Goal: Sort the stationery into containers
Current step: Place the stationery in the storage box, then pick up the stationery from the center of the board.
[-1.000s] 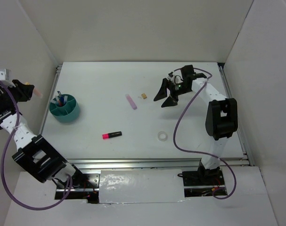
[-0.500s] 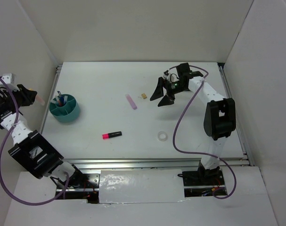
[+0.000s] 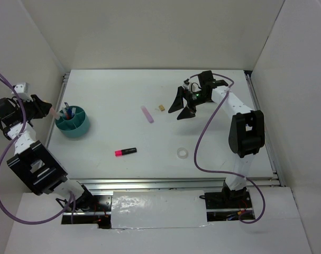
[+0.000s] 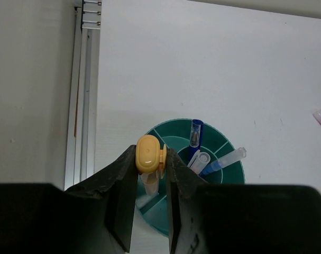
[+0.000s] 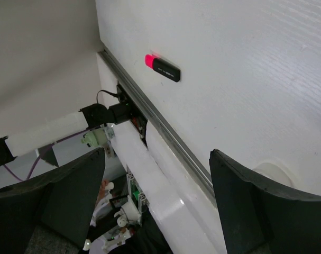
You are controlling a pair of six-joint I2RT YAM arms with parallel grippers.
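My left gripper (image 3: 47, 110) is shut on an orange-capped marker (image 4: 148, 154) and holds it tilted over the left rim of the round teal cup (image 3: 75, 128), which also shows in the left wrist view (image 4: 231, 174). Blue pens (image 4: 195, 135) stand in the cup's compartments. My right gripper (image 3: 182, 109) is open and empty, hovering right of the tiny tan eraser (image 3: 161, 108) and the pale pink marker (image 3: 147, 114). A red-and-black marker (image 3: 126, 152) lies mid-table and also shows in the right wrist view (image 5: 163, 67). The clear tape ring (image 3: 182, 153) lies to its right.
White walls enclose the table on three sides. A metal rail (image 4: 85, 95) runs along the left edge beside the cup, and another rail (image 5: 160, 129) runs along the near edge.
My left gripper has moved right with the orange marker, from beyond the table's left edge to over the cup's rim. My right gripper shifted slightly left, then held still.
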